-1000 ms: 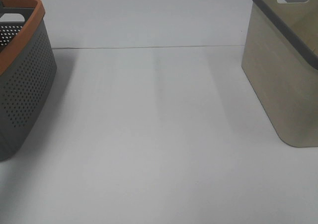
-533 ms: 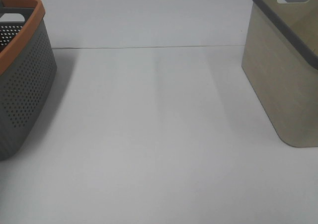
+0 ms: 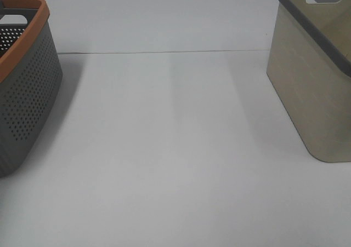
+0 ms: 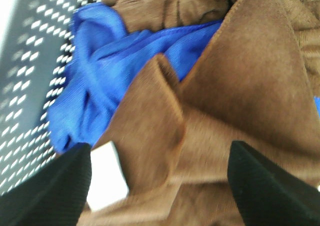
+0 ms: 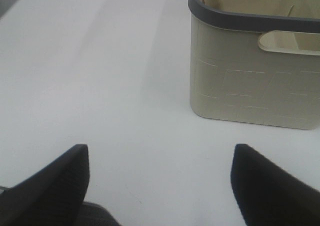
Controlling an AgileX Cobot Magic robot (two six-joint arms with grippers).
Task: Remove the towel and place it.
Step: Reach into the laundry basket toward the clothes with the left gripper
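Observation:
The dark brown plush towel (image 4: 235, 100) lies crumpled inside the grey perforated basket (image 4: 30, 50), with its small white label (image 4: 106, 178) showing. My left gripper (image 4: 160, 186) hangs just above the towel with its two black fingers (image 4: 50, 191) spread wide and nothing between them. My right gripper (image 5: 160, 186) is open and empty above the white table (image 5: 100, 85), short of the beige basket (image 5: 250, 85). Neither gripper shows in the exterior high view, and the towel is hidden there.
A blue cloth (image 4: 100, 65) lies under and beside the towel in the grey basket. The grey basket with an orange rim (image 3: 24, 88) stands at the left edge of the white table (image 3: 164, 148), the beige basket with a dark rim (image 3: 315, 82) at the right.

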